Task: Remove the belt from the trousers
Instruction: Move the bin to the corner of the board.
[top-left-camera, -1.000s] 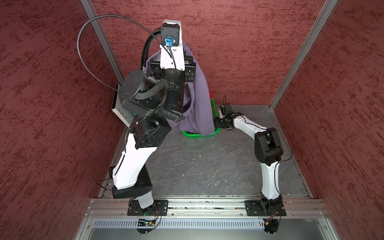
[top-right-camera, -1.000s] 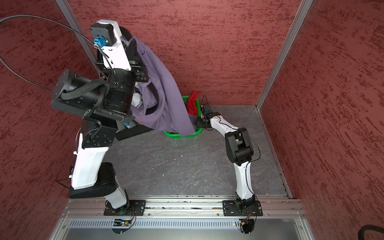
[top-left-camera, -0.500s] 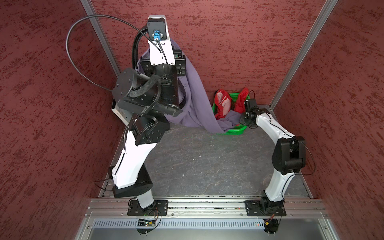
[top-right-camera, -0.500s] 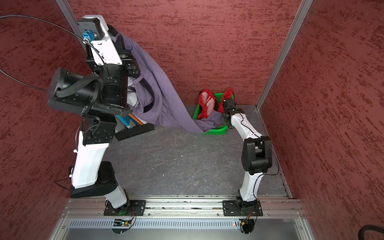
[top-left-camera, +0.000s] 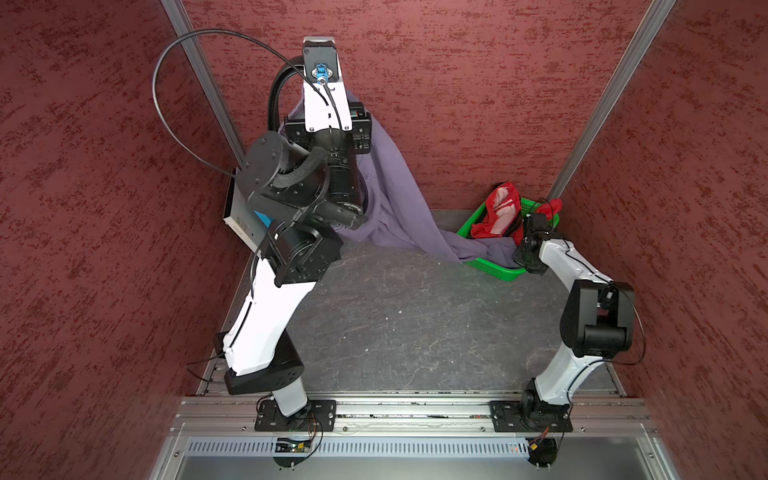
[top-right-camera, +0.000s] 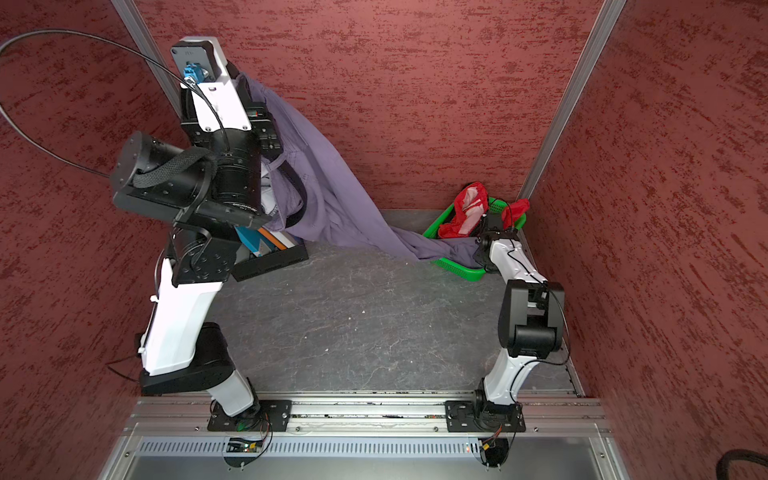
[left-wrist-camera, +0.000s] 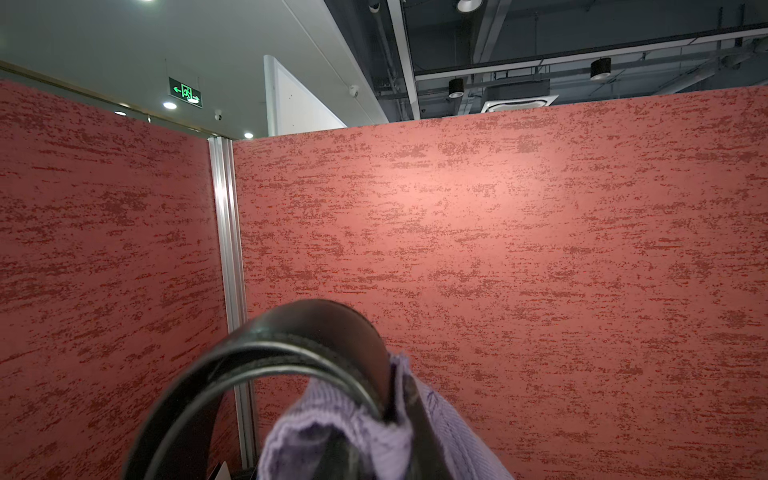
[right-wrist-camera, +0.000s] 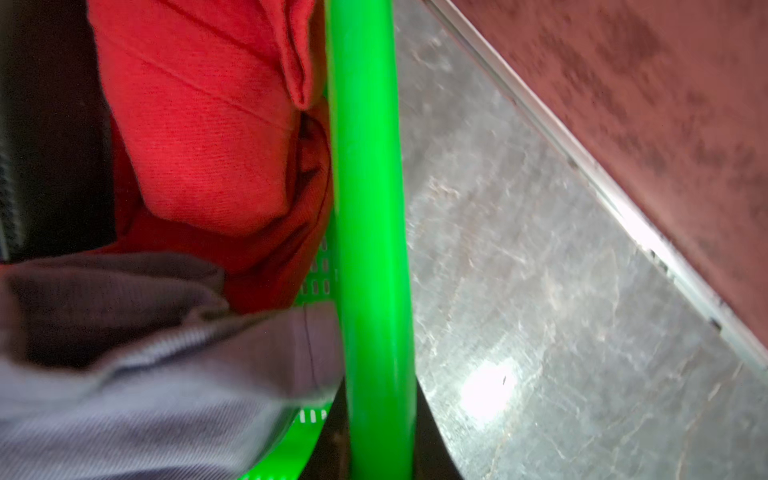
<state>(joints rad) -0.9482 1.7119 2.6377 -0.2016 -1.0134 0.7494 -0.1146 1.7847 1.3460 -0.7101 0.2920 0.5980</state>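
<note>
The belt (left-wrist-camera: 291, 332) sits threaded in the trousers (top-left-camera: 395, 199), hoisted by the left end effector (top-right-camera: 235, 83) closed on it; the right end effector (top-left-camera: 521, 264), clamping the green basket (top-left-camera: 494, 272) rim, should next release and draw the belt out.

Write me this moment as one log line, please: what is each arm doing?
left gripper: shut, trousers held high | belt: through a waistband loop | right gripper: shut on green basket rim
</note>
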